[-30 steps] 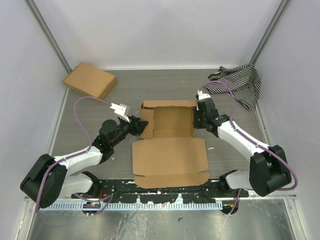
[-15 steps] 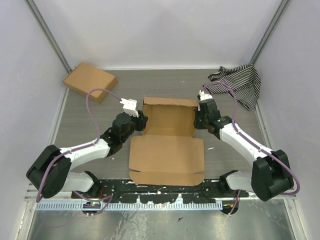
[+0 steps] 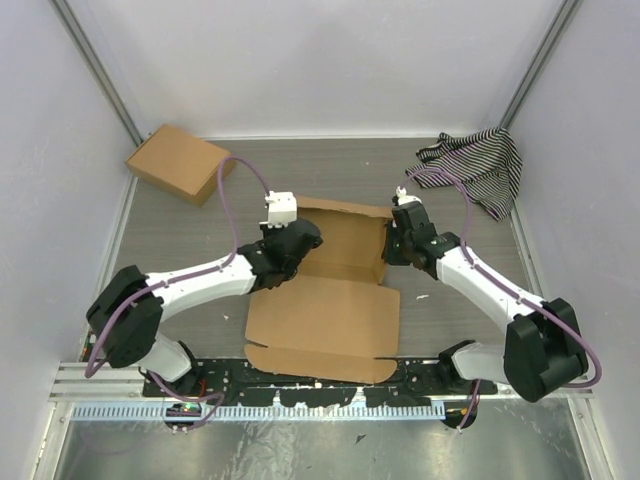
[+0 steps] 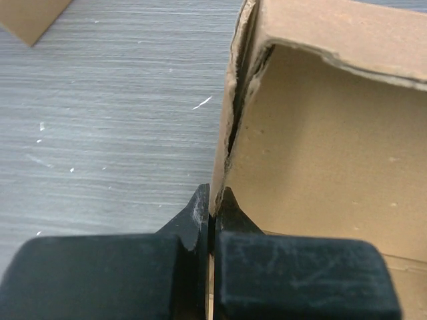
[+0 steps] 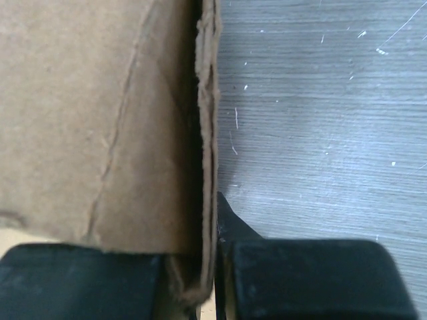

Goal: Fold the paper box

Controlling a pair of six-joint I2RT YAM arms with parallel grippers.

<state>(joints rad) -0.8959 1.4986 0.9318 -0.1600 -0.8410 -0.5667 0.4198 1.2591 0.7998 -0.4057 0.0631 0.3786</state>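
Observation:
The paper box lies mid-table, its lid panel flat toward me and its tray half-formed behind. My left gripper is shut on the tray's upright left wall. In the left wrist view both black fingertips pinch the wall's near edge, and the tray's inside shows to their right. My right gripper is shut on the doubled right wall. One fingertip shows on the wall's outer side; the other is hidden behind the cardboard.
A second, fully formed brown box sits at the back left, its corner showing in the left wrist view. A striped cloth lies at the back right. Metal rails edge the grey table.
My left gripper turned at the tray's left wall and shut on it. The box shifted a little left and turned slightly. The right gripper kept its hold.

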